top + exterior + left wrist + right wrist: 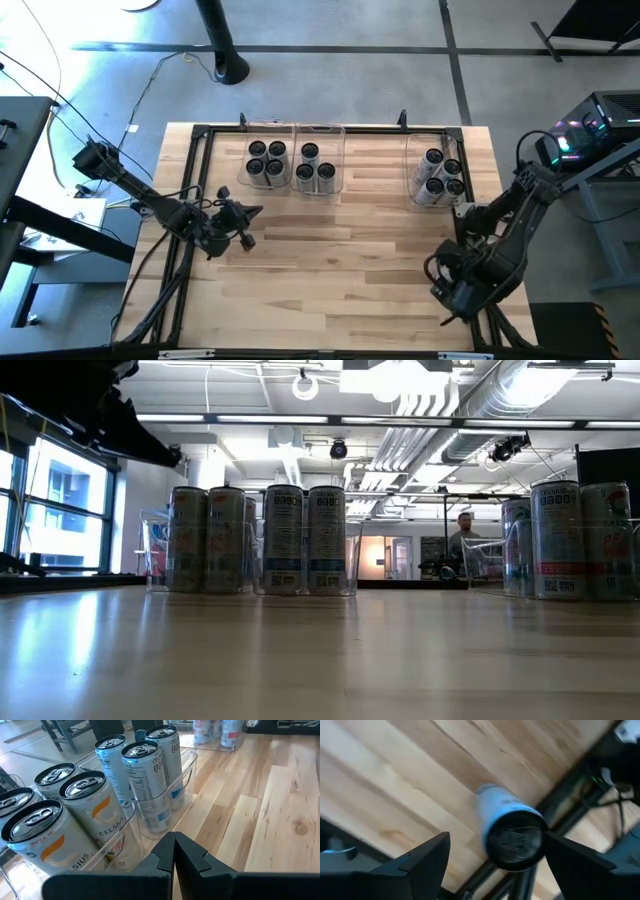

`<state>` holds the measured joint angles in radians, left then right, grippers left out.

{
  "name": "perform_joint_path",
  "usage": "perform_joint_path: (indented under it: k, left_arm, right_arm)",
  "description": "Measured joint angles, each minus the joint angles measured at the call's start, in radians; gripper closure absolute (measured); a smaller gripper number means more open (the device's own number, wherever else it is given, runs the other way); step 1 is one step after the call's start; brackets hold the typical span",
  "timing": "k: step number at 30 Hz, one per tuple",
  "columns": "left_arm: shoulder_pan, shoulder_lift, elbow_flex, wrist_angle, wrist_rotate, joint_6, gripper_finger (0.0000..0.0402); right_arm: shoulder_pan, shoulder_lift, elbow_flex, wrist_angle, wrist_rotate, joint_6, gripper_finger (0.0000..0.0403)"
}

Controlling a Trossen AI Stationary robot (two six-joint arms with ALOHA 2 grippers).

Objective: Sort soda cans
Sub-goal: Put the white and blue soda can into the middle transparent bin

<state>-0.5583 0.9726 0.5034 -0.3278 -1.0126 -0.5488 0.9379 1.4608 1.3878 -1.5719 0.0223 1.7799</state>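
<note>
Where the wooden table (340,260) meets its upper edge in the high view: three clear bins in a row, all cans but one inside them.
Soda cans (267,160): slim, silvery-white sides, dark round tops, upright.
Left bin (266,163): four cans.
Middle bin (319,160): three cans.
Right bin (437,170): four cans.
Left gripper (252,213): fingers pressed together, empty, centre-left.
Right gripper (495,857): fingers wide apart, lower right; one can (507,827) between them, untouched.
</note>
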Motion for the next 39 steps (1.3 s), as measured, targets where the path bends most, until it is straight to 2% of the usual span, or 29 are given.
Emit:
perform_joint_path:
  k: [4, 8, 18, 22, 25, 29, 33, 35, 39]
  left_arm:
    - [0.000, 0.000, 0.000, -0.020, 0.001, -0.002, 0.0401]
    - [0.000, 0.000, 0.000, -0.043, 0.001, -0.031, 0.0401]
    - [0.000, 0.000, 0.000, -0.071, 0.014, -0.080, 0.0401]
    - [0.000, 0.000, 0.000, -0.071, 0.016, -0.087, 0.0401]
    - [0.000, 0.000, 0.000, -0.071, 0.018, -0.087, 0.0401]
    - [0.000, 0.000, 0.000, -0.071, 0.024, -0.087, 0.0401]
    - [0.000, 0.000, 0.000, -0.071, 0.028, -0.087, 0.0401]
    - [0.000, 0.000, 0.000, -0.071, 0.032, -0.087, 0.0401]
    - [0.000, 0.000, 0.000, -0.071, 0.032, -0.087, 0.0401]
  right_arm:
    - [0.000, -0.008, -0.071, 0.000, -0.053, 0.041, 0.0091]
    - [0.000, -0.024, -0.120, 0.001, -0.057, 0.057, 0.0091]
    - [0.000, -0.032, -0.155, 0.012, -0.069, 0.056, 0.0091]
    - [-0.002, -0.032, -0.200, 0.032, -0.162, 0.051, 0.0091]
    - [-0.001, -0.032, -0.234, 0.083, -0.188, 0.035, 0.0091]
    - [-0.002, -0.032, -0.255, 0.141, -0.188, 0.022, 0.0100]
    - [-0.002, -0.033, -0.257, 0.148, -0.187, 0.006, 0.0139]
    - [-0.004, -0.033, -0.257, 0.142, -0.157, 0.002, 0.0162]
    - [-0.034, -0.034, -0.254, 0.136, -0.071, -0.005, 0.0162]
